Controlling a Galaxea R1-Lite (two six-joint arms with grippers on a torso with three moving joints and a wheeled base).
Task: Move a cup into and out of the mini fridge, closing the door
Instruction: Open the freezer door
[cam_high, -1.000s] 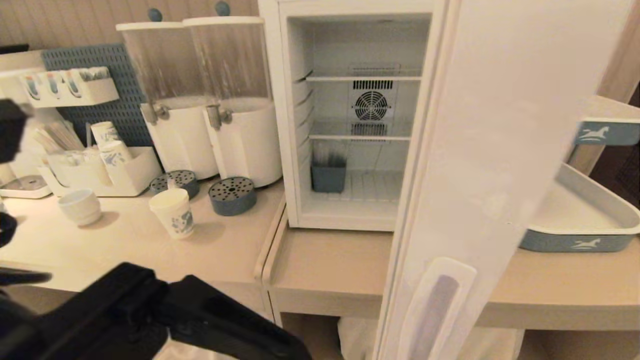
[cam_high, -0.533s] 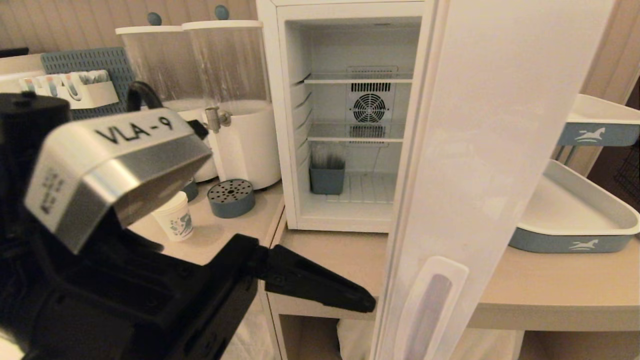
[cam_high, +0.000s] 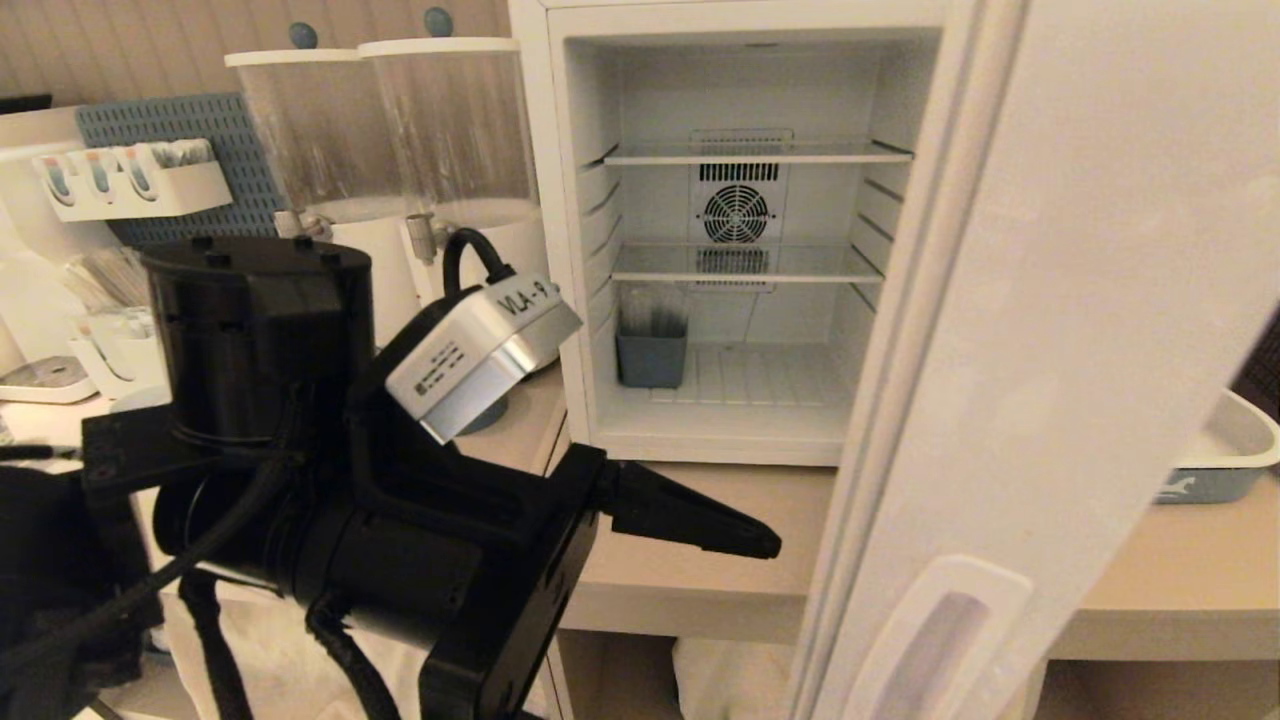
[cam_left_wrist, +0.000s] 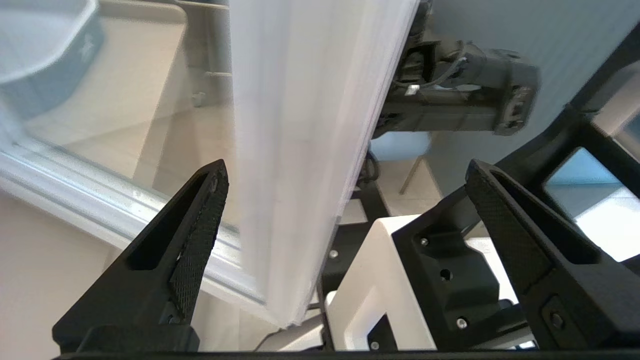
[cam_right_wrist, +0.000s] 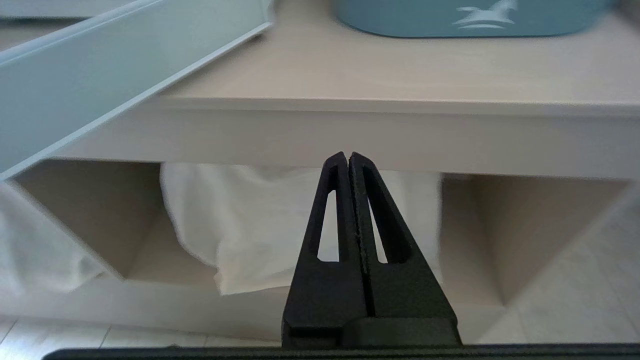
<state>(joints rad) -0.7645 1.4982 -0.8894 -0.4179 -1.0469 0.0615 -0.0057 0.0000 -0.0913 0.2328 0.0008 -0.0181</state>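
You have the worktop (cam_high: 690, 590) carrying the mini fridge (cam_high: 560, 200) at its back edge, and the door (cam_high: 1100, 300) swings far out over the front edge, filling the right side of the head view. Inside, the glass shelves are bare except for a small blue holder (cam_high: 651, 358) on the floor of the cabinet at its left wall. Your left arm fills the near left of the head view, and the left end effector (cam_left_wrist: 345, 190) is spread wide, its fingers standing either side of the door's free edge without pinching it, as the left wrist view shows. The right end effector (cam_right_wrist: 348, 165) hangs low in front of the worktop's front edge, pressed together and holding nothing. The cup is not visible in any view; your left arm covers the left part of the worktop where it may stand, so you cannot tell its place.

Watch the door first: with a finger on each side of its edge, any sideways sweep of the arm could drag the door or jam a finger against the frame. Pulling back blind toward the hidden cup, you risk knocking it over with the wrist. A door left this wide does leave the shelves open to a reach from the front
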